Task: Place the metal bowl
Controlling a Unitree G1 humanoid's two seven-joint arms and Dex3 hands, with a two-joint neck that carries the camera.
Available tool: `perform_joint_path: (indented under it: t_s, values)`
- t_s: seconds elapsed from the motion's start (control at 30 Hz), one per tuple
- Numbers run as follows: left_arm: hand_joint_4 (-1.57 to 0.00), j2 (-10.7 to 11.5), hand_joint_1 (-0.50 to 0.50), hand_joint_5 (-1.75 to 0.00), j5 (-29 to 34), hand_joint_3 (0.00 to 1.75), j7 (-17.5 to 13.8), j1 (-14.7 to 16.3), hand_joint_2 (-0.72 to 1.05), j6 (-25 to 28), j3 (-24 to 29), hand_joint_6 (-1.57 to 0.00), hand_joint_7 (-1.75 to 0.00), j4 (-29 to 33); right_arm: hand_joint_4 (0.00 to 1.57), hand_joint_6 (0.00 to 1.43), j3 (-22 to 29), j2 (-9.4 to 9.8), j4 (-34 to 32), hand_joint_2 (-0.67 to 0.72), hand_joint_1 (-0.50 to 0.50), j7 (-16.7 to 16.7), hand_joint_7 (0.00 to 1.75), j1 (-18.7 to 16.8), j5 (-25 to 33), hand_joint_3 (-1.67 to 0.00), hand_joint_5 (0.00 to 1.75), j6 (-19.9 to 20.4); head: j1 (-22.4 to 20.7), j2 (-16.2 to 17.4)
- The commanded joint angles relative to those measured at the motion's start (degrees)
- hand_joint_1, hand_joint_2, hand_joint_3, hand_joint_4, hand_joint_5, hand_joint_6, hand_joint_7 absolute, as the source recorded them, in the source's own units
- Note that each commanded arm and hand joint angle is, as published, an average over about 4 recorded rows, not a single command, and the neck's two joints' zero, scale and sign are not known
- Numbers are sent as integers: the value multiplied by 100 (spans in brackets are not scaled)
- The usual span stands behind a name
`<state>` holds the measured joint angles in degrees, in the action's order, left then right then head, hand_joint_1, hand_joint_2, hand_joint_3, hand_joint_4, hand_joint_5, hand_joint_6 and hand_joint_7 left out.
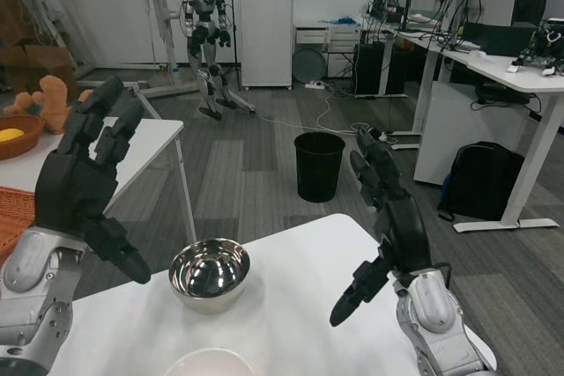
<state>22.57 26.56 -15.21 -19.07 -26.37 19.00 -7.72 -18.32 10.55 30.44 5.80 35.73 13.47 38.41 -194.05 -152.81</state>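
Head view: bowl sits upright on the white tabletop, near its far edge, between both hands and touching neither. Left hand raised just left of it, fingers spread, holding nothing. Right hand raised to the right, well apart from bowl, fingers spread, empty. Black bin on floor beyond.

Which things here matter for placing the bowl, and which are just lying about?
For the job:
metal bowl, standing free on the white table
left hand, open
right hand, open

Lying about:
black bin
backpack
white dish
wicker basket
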Motion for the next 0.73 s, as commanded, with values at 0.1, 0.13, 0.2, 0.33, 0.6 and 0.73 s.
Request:
perform_joint_path:
  t_s: [0.1,0.13,0.2,0.33,0.6,0.73]
  values:
    - [0,55,-50,-31,-11,0,-26,241,-72,141,121,0,-35,241,0,0,15,27,-55,66,-42,129,3,18,33,0,0,165,-86,61]
    - [0,46,-50,-31,-15,0,-26,246,-72,141,132,0,-35,280,0,0,13,27,-55,66,-42,132,5,26,33,0,0,169,-96,66]
    - [0,39,-50,-31,-28,0,-26,243,-72,141,150,0,-35,329,0,0,13,27,-55,66,-42,134,3,40,33,0,0,176,-75,64]
    - [0,44,-50,-31,-74,2,-22,217,-72,143,202,0,-35,390,0,0,10,29,-55,66,-42,147,3,48,37,0,0,202,-36,114]
    - [0,6,-50,-31,-142,0,-13,202,-72,161,187,0,-35,386,0,0,13,42,-55,66,-42,180,0,31,70,0,0,277,9,19]
    - [0,-16,-50,-31,-230,0,-9,202,-72,164,221,0,-35,386,0,0,13,53,-55,66,-42,187,0,4,77,0,0,293,13,25]
